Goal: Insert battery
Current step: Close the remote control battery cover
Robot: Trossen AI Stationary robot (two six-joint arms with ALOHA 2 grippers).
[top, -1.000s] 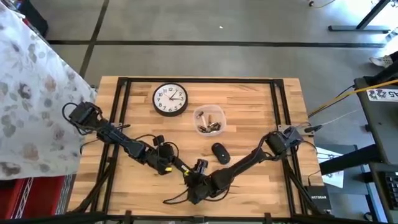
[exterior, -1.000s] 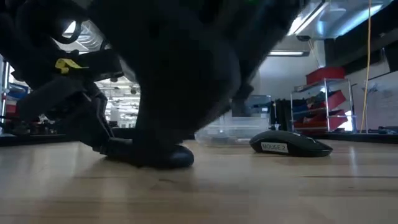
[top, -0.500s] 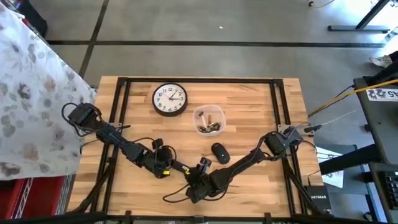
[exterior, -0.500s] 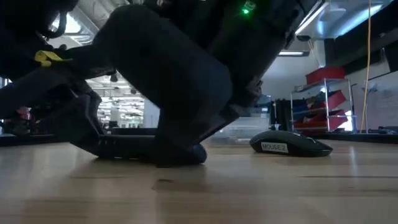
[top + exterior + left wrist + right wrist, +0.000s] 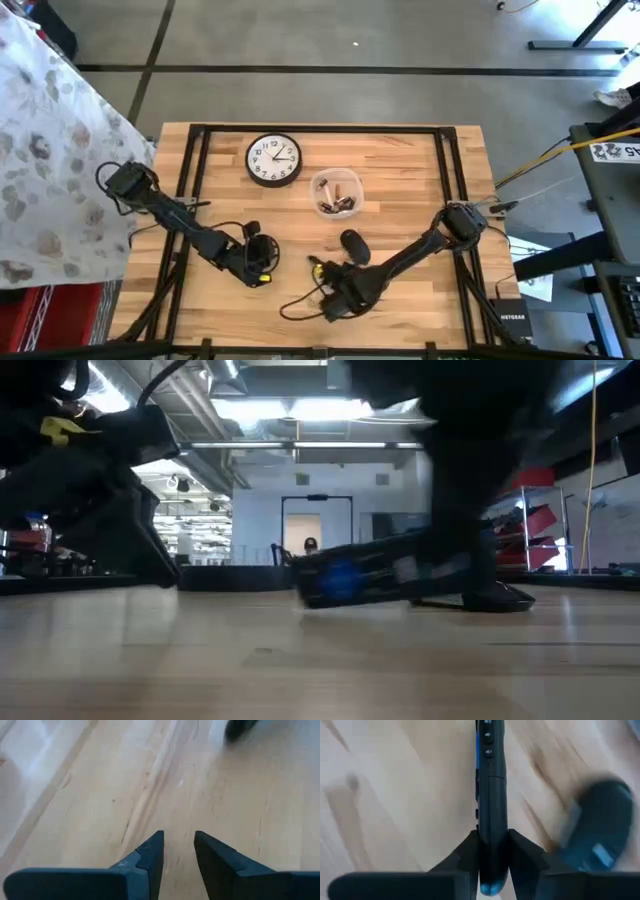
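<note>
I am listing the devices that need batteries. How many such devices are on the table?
3: a wall clock at the far side, a computer mouse mid-table, and a remote control clamped in the right gripper beside the mouse.

Clock: you see a round wall clock (image 5: 274,160) lying flat near the far edge of the wooden table (image 5: 400,160).
Mouse: you see a dark computer mouse (image 5: 354,245) in the table's middle.
</note>
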